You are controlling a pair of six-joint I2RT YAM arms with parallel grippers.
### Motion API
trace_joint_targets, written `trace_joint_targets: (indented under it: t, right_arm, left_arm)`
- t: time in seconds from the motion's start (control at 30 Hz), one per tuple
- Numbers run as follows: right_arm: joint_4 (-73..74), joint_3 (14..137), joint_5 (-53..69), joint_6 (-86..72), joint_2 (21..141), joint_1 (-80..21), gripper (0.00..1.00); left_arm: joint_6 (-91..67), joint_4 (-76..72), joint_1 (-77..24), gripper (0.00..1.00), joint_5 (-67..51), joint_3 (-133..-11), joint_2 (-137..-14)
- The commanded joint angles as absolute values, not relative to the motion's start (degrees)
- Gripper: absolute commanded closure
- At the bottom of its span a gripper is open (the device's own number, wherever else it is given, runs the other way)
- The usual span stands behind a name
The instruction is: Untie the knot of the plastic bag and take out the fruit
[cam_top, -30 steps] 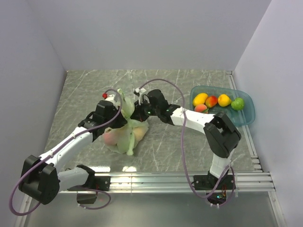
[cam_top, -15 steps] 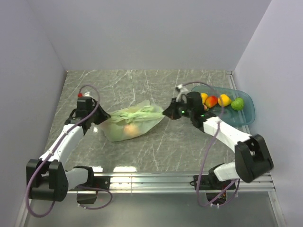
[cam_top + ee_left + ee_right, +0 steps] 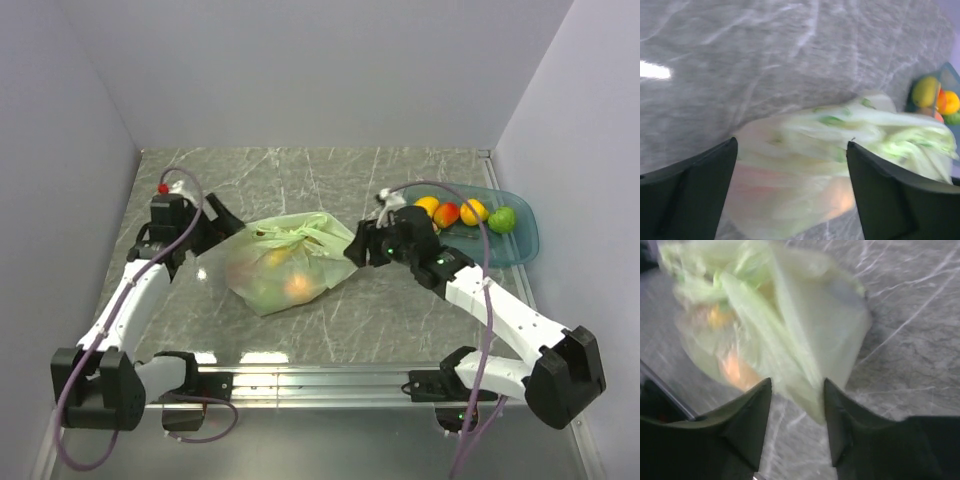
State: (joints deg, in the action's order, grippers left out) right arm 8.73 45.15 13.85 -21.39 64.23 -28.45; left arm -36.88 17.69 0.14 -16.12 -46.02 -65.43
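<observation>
plastic bag: pale green, see-through and crinkly, slumped on the tabletop between my two arms
handle loops: bunched into a darker green ridge along the bag's top
fruit: orange, pink and yellow blobs showing through the film, more in the bin
left gripper: spread wide, nothing in it, bag just ahead
right gripper: partly spread, bag's corner right at the gap; I couldn't tell if it touched

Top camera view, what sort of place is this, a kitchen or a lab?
Probably a robot test cell: plain white walls enclose a marble-patterned table, with the left arm and right arm mounted at an aluminium rail.
</observation>
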Motion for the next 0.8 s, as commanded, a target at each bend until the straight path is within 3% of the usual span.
trace_joint_targets:
  t: [0.0,0.1,0.23,0.37,0.53,0.77]
  right_arm:
    - [15.9,51.5,4.8,-17.2,64.6,-34.8,0.33]
    - [20.3,56.9,0.9,-12.5,64.7,-38.0,0.25]
    - [21.6,61.9,0.2,-3.5,68.1,-40.6,0.24]
    - [22.8,69.0,-5.8,2.5,74.3,-43.9,0.27]
    - [22.7,73.6,-2.4,5.9,81.8,-44.5,0.29]
    - [20.6,69.8,1.2,6.1,86.4,-44.5,0.39]
  left_arm:
    - [-36.9,18.0,-8.7,0.02,-11.9,-51.9,-60.2]
    - [-42.9,22.7,-15.3,0.02,-4.8,-52.9,-56.8]
    - [-49.4,23.7,-21.8,0.05,-0.4,-51.3,-55.9]
    - [-52.6,22.3,-26.2,0.09,-0.2,-52.7,-61.9]
    - [-54.9,19.0,-27.7,0.11,3.6,-54.1,-67.8]
    - [-55.5,17.6,-27.9,0.16,3.3,-54.0,-71.9]
